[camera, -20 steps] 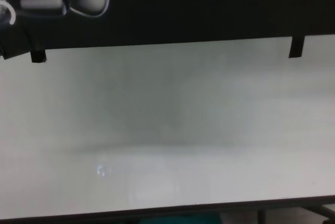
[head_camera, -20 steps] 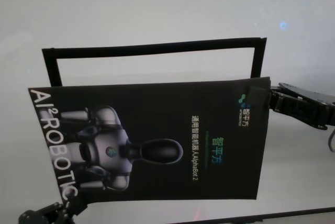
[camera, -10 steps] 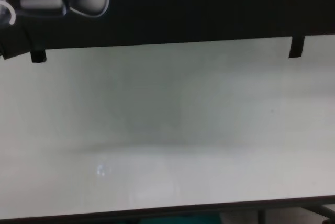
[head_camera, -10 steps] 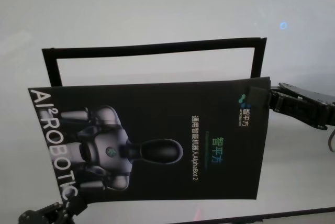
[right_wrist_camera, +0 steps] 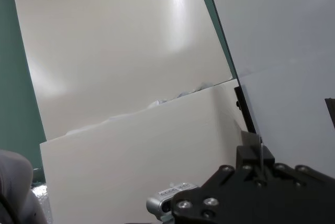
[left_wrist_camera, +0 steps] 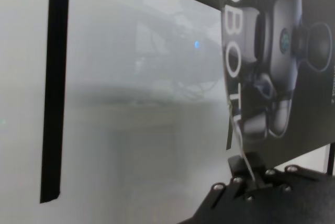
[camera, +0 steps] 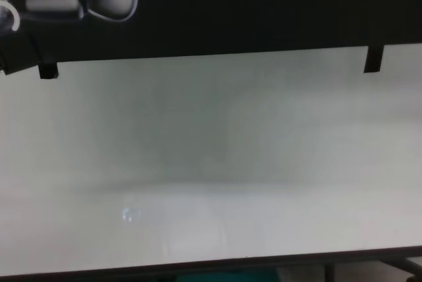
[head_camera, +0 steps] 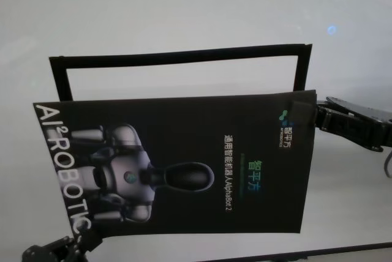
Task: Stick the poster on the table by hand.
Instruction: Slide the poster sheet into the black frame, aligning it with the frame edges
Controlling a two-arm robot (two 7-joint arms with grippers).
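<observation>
Left gripper (head_camera: 73, 245) low at near left, right gripper (head_camera: 317, 117) reaching in from right, both fingers pinched closed

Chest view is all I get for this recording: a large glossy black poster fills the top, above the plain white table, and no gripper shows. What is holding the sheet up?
Observer: Both arms. In the head view the black blocky right gripper pinches the large glossy black poster at its far right corner, and the black left gripper pinches the near left corner.
Operator: Is a target marked on the table?
Observer: Yes. A thin black three-sided tape outline lies on the plain white table, its far side showing beyond the poster.
</observation>
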